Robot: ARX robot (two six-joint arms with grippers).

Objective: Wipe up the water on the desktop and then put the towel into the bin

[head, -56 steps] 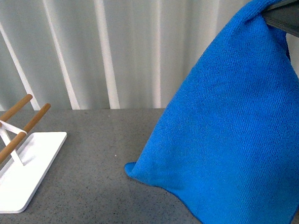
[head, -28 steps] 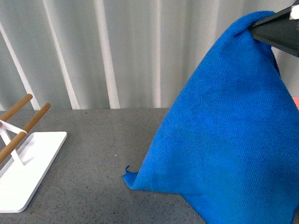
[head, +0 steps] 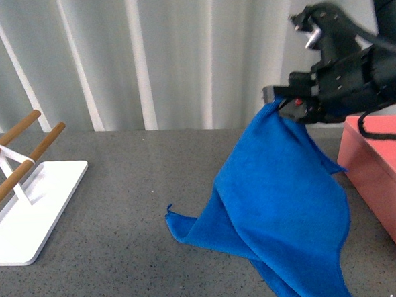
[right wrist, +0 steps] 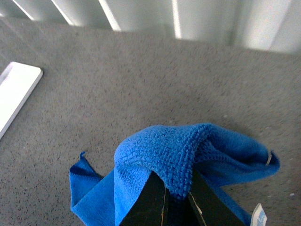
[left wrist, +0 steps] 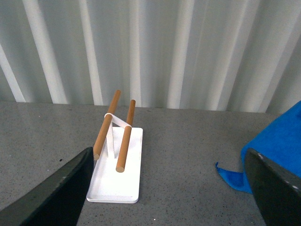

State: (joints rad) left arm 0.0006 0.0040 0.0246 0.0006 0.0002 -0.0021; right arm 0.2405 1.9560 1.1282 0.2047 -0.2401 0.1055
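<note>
One second earlier the towel (head: 282, 197) filled the right half of the front view and was hung from the upper right corner. It is now seen smaller, right of centre, with its top corner pinched between the closed fingers of the right gripper (head: 284, 107). In the right wrist view the fold is seen clamped at the bottom of the frame by that gripper (right wrist: 176, 200). The bin (head: 381, 171) has been uncovered at the right edge, just beside the towel. The towel's lower folds are laid on the desktop (head: 123, 247), one corner pointing to lower centre. No water can be made out on the grey surface, but the towel is being lowered onto the desktop. The towel is not yet over the bin. The left gripper (left wrist: 169, 157) is held spread and empty, away from the towel.
</note>
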